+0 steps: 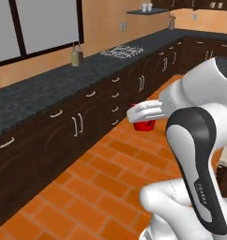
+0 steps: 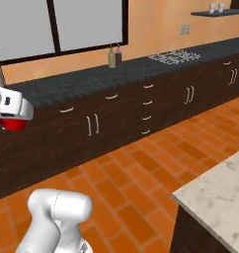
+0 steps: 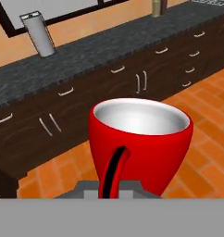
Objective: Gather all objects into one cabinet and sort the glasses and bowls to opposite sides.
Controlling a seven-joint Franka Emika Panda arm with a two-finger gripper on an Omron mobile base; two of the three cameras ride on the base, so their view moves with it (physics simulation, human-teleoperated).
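Gripper (image 1: 144,118) is carrying the red cup (image 1: 144,124) in mid-air over the orange brick floor (image 1: 101,187), in front of the dark lower cabinets (image 1: 82,123). Hand view is giving the close look: cup (image 3: 140,143) upright, white inside, with the jaws pinched onto its red handle, dark along one side. Right base view is catching the cup (image 2: 13,123) as a red sliver under the white hand, plus a pale stone island counter (image 2: 218,190). Left base view is showing a stovetop (image 1: 121,50) and bottles (image 1: 77,55) on the black speckled countertop (image 1: 35,96). Hand view is adding a grey cylinder (image 3: 38,34) standing by the window. Small lettering on the arm's dark joint cover (image 1: 201,193) is too blurred to read
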